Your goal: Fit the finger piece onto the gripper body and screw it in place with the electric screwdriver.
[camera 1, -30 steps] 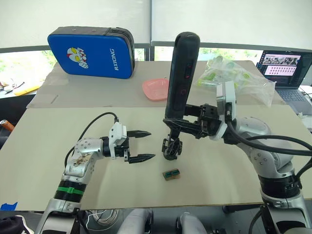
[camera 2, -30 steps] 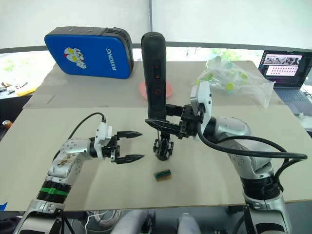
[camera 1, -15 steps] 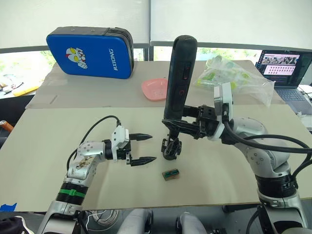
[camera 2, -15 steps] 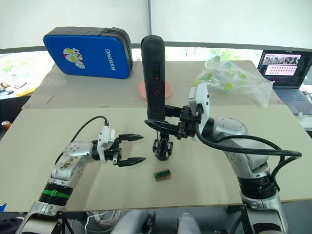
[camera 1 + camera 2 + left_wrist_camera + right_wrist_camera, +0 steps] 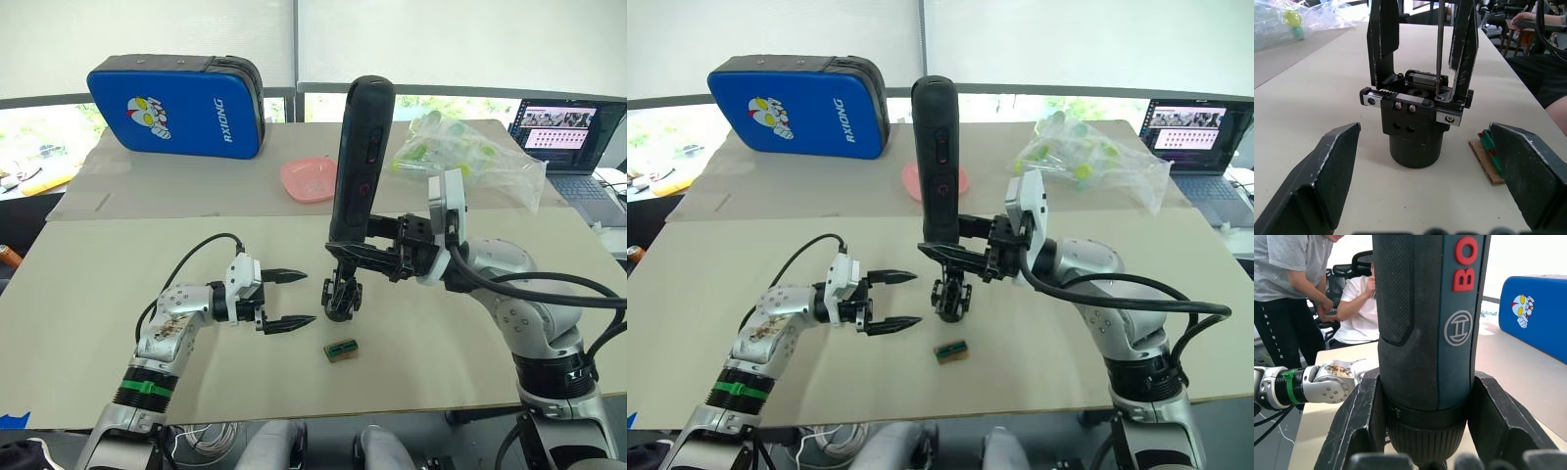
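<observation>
My right claw point(image 5: 364, 257): clamped on upright electric screwdriver point(image 5: 358, 157) | bit on gripper body point(image 5: 1414, 119) | my left claw point(image 5: 290, 299): apart, beside body | surface point(image 5: 118, 294).

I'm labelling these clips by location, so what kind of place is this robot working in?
Probably an office or robotics lab used as a workbench. A plain table stands by a window with roller blinds, an open laptop sits at its far corner, and the right wrist view shows people beside office chairs.

head stereo pair, two wrist close-ups
</observation>
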Available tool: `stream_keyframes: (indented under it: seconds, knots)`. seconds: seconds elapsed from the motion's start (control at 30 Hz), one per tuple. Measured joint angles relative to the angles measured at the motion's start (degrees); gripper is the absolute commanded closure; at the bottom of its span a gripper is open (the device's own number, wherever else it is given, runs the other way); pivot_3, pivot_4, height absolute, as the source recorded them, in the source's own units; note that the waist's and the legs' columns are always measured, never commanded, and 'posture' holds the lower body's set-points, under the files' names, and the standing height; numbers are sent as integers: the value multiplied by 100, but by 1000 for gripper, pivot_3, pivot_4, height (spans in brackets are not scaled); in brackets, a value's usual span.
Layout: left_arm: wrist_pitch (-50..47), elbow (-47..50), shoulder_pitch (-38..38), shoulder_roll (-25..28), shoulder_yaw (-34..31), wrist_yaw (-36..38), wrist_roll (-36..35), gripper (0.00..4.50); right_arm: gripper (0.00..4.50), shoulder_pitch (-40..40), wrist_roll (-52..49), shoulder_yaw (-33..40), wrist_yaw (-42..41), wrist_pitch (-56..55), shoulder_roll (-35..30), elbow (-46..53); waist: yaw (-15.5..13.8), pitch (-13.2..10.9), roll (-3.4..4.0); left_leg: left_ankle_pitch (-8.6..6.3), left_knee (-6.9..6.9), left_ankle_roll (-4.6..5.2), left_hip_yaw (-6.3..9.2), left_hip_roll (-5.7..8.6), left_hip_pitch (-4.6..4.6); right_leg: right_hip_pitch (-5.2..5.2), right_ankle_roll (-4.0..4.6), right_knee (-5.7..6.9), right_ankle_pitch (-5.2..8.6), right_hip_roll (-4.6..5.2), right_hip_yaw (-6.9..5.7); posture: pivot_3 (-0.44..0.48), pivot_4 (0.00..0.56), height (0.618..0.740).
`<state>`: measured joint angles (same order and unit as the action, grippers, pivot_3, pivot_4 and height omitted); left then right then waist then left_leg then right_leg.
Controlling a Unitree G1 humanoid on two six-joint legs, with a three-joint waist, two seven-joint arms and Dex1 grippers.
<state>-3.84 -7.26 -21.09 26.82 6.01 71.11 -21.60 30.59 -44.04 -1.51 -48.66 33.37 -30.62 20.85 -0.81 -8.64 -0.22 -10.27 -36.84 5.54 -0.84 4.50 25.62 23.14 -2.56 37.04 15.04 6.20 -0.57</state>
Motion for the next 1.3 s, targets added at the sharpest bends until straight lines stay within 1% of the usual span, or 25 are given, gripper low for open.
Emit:
stream_keyframes:
  seconds: [1.3]
  knots:
    - [-16, 160, 131, 9, 6, -106, 2, 0, 2597, -56, 126, -4, -77, -40, 128, 0, 5, 0, 0, 0, 0, 0, 0, 0, 0, 0, 0, 0, 0, 0, 0, 0, 150, 740]
